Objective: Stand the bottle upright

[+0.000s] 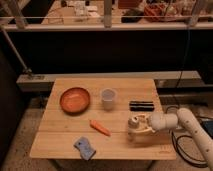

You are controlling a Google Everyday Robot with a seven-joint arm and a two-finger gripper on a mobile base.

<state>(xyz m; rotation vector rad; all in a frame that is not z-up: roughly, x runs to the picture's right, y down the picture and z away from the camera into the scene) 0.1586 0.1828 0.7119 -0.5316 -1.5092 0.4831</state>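
Where the hand (136, 125) meets the bottle (134, 121), contact stays unclear.

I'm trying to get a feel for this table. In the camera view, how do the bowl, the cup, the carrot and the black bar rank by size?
1. Orange bowl, clearly largest.
2. Translucent cup.
3. Black bar and carrot look alike; I won't rank them.

The tool sits at the bottle, front right of the table.

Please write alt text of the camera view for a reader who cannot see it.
A robot arm's gripper is at a small cream-white plastic bottle near the right front of a wooden table, which also holds an orange bowl, translucent cup, black bar, carrot and blue sponge.
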